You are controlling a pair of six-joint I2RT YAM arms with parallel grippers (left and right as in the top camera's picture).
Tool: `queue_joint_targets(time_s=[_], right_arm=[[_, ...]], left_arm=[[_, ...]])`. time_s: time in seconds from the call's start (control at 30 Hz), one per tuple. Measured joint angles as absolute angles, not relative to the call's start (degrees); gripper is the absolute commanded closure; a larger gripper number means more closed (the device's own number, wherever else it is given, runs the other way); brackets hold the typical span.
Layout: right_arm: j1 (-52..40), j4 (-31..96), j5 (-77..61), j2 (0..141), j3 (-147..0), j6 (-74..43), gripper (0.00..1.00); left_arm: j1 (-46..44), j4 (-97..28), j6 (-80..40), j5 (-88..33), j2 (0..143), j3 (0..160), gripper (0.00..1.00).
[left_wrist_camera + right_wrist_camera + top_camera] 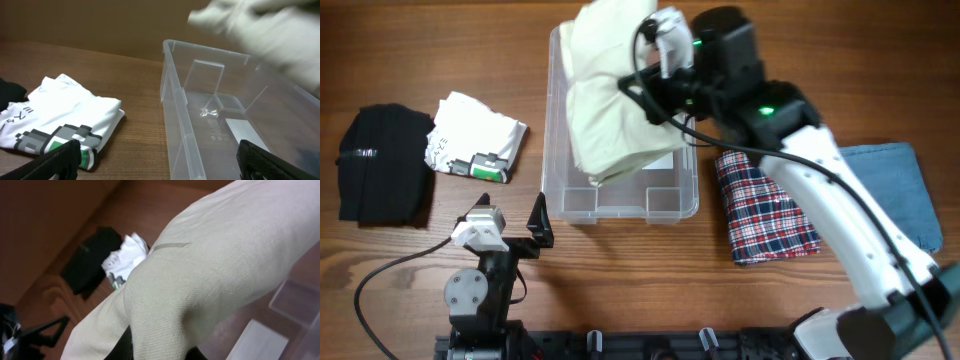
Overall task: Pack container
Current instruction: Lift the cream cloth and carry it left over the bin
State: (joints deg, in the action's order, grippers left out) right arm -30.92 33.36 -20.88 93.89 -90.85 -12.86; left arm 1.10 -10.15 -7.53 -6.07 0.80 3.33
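Wooden table before us bears our left gripper gaping idle, then the container mid-table, and above it our right gripper clenched on a cream cloth which, overhanging the far wall, may land astride the rim on release.

the container is a clear plastic tub, rectangular with rounded corners and a rimmed edge. it stands upright and lidless mid-way across the wooden table, long side running away from the robot. a white label shows on its floor. a cream cloth overhangs its far half (contact with the floor unclear).
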Motion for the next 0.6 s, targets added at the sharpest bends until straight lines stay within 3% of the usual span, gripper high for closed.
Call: queue_joint_targets(time_s=[0.6], right_arm=[[-31.75,25.21,-14.11,106.37,-90.39,-23.33,0.96]], left_arm=[[1.10,-10.15,-7.53,-6.07,0.80,3.33,0.00]])
